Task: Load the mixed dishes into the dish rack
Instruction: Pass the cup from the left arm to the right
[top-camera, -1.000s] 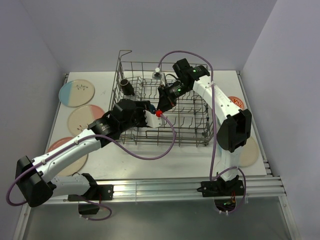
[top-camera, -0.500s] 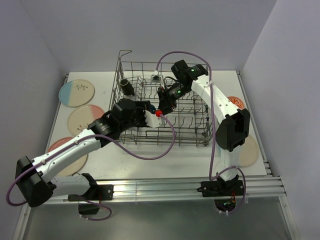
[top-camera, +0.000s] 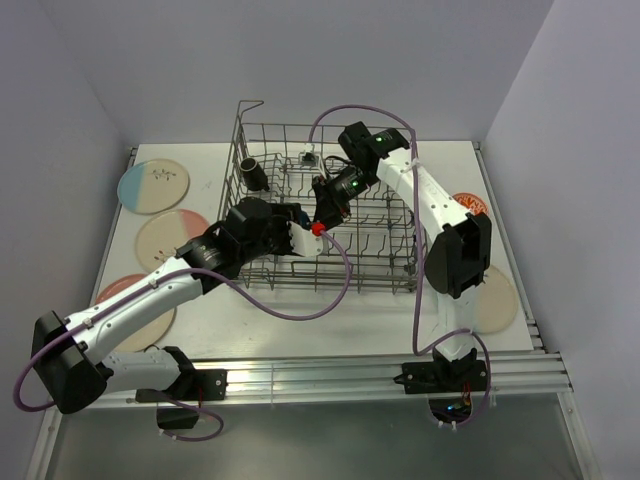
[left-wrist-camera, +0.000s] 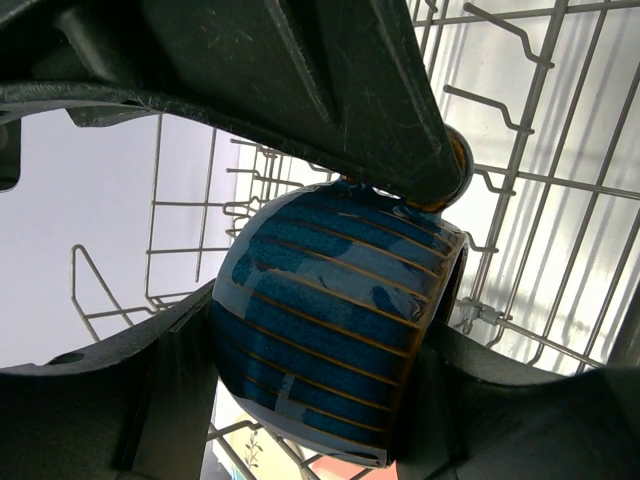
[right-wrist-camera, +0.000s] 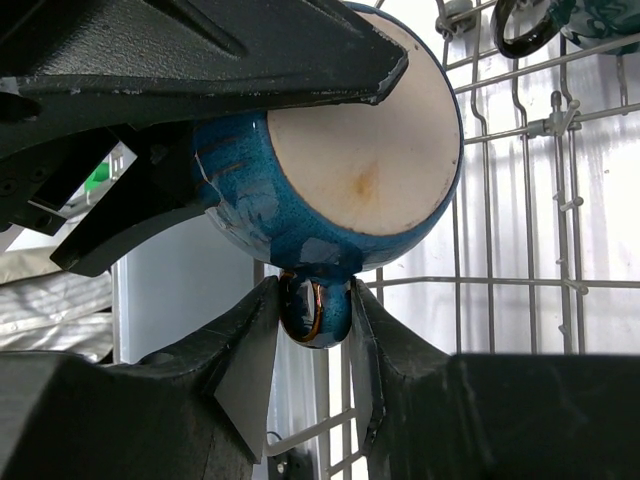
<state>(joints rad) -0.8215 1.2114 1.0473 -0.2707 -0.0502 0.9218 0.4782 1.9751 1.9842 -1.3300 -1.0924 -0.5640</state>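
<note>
White table (top-camera: 380, 320), five plates (top-camera: 152, 187), one rack (top-camera: 385, 262), one striped blue mug (left-wrist-camera: 335, 320)

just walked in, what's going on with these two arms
Both arms are on one blue mug above the dish rack. The left gripper clamps the mug's body while the right gripper pinches its handle, so this looks like a handover or a joint placement. A dark mug sits in the rack's far left corner. Several plates wait on the table outside the rack.
</note>
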